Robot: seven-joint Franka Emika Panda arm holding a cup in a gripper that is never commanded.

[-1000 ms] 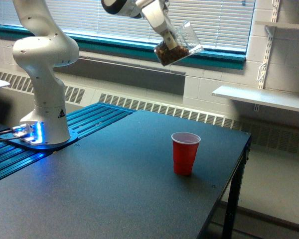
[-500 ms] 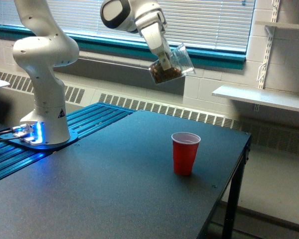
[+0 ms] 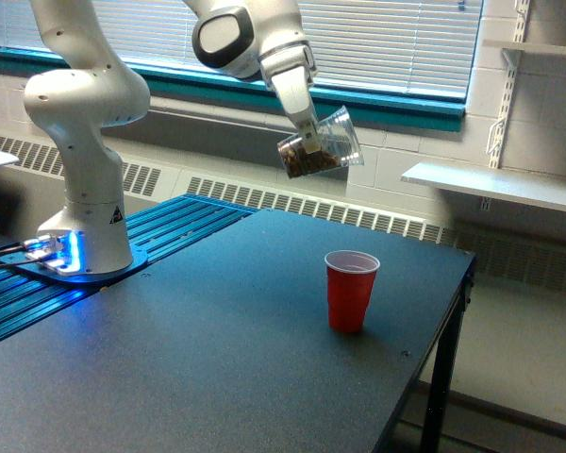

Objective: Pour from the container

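Observation:
The container (image 3: 323,145) is a clear cup with brown granular stuff lying in its lower part. It hangs in the air, tilted with its mouth toward the exterior view's right. My gripper (image 3: 308,142) is shut on the container's wall. It is up and a little to the exterior view's left of a red cup (image 3: 350,290), which stands upright on the dark table (image 3: 208,359) with its white inside showing. No grains are falling.
The arm's white base (image 3: 83,222) stands at the exterior view's left on a blue ribbed surface (image 3: 170,226). The table's edge (image 3: 443,330) drops off just right of the red cup. A white shelf (image 3: 495,184) juts from the wall.
The gripper has brought the container downward and slightly left, closer above the table. Its tilt has changed a little, and the brown stuff stays inside.

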